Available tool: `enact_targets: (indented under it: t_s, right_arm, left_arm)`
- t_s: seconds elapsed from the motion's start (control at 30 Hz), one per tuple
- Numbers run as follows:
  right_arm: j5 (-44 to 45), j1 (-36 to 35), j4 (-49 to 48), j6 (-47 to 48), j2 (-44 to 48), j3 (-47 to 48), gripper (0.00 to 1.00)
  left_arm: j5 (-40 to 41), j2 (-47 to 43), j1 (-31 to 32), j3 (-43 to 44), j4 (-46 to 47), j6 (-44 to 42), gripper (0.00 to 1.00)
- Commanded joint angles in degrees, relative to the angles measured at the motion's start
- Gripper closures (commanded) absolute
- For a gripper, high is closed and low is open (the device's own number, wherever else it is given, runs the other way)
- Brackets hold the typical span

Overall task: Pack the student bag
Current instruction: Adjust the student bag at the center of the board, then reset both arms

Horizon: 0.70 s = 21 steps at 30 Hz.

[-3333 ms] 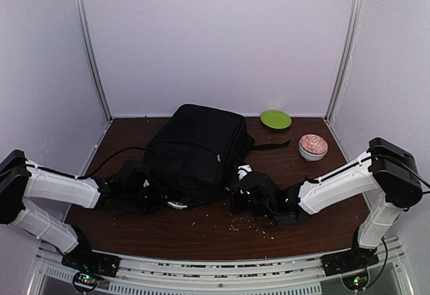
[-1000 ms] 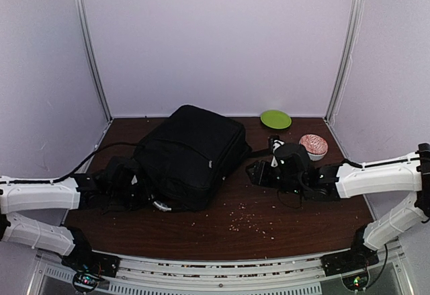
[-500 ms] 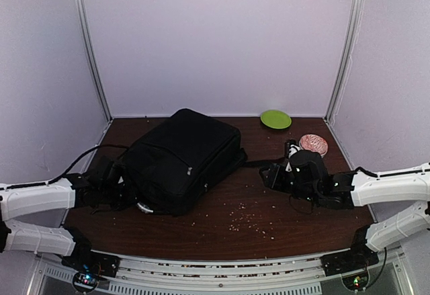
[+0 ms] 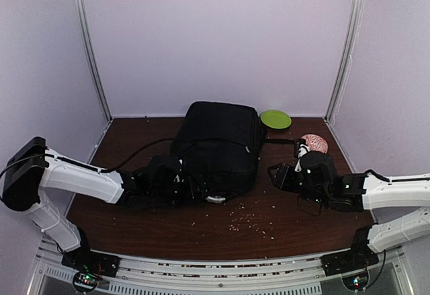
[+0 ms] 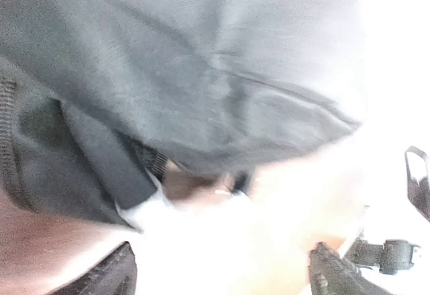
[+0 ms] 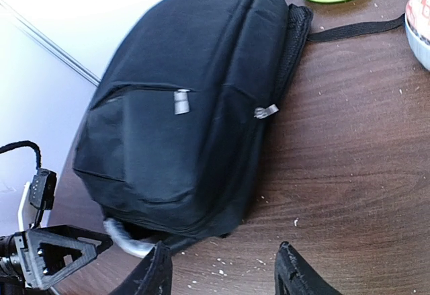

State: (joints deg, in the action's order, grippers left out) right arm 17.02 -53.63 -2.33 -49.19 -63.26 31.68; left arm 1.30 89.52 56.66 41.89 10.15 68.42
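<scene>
Position of the student bag [image 4: 218,144]: flat on the brown bench [image 4: 134,224], centre to rear, with its far right corner just beside a green plate [image 4: 275,119]. A black strap [image 6: 356,29] ran from the bag's right side across the bench towards a red-patterned bowl [image 4: 317,140] near the right edge. Two grey zip pulls [image 6: 181,101] showed on the upper face, and a grey-white handle [image 6: 124,236] curved out from under the near end. The left arm reached in low from the left, its wrist against the bag's near left corner. In its own camera the left pincer [image 5: 222,258] had its fingers [image 5: 111,278] set wide apart at the bottom of the frame, with dark bag fabric filling the upper part. The space between them was washed out by glare, so it could not be told whether anything lay there. The right pincer [image 6: 222,258] stood apart from the bag, over bare bench off its near right side. It was spread and held nothing, with only wood grain between its fingertips [image 6: 158,271]. The right wrist sat just in front of the bowl in the overhead view. Pale crumbs [image 4: 245,216] were scattered on the bench in front of the bag, between the two arms.
</scene>
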Motion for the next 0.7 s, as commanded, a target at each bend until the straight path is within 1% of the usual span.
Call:
enact_targets:
  t_s: [0.0, 0.1, 0.17, 0.3, 0.37, 0.5, 0.6, 0.67]
  right_arm:
    - [-0.6, 0.2, 0.3, 2.0, 3.1, -0.7, 0.47]
    - [-5.0, 0.2, -3.7, 1.8, 2.1, -1.7, 0.45]
    - [-7.2, 0.0, -5.5, 0.9, 0.0, -1.3, 0.45]
    - [-9.1, 0.1, -9.8, -0.7, -5.9, 1.1, 0.46]
    - [-9.0, 0.0, -11.1, -0.7, -9.1, 3.9, 0.46]
    - [-5.6, 0.2, -8.1, -2.0, -15.1, 9.3, 0.47]
    - [-3.8, 0.5, -6.9, -2.8, -18.8, 10.7, 0.48]
    - [-1.6, 0.7, -7.3, -3.4, -20.1, 9.9, 0.49]
  left_arm:
    - [-1.9, -7.9, 0.6, -1.3, 0.1, -8.6, 0.02]
    - [1.8, -15.7, 2.1, -1.8, -10.3, -13.8, 0.02]
    - [5.1, -21.0, 2.4, -2.3, -16.8, -15.6, 0.02]
    - [14.2, -29.6, 1.9, -2.7, -25.1, -18.9, 0.02]
    - [16.3, -32.1, 0.6, -2.6, -27.3, -19.5, 0.03]
    - [19.1, -34.2, -0.5, -2.7, -29.0, -19.4, 0.04]
    - [20.4, -34.9, -0.7, -2.9, -30.1, -19.2, 0.05]
    - [21.1, -35.6, -0.7, -3.3, -30.9, -19.1, 0.06]
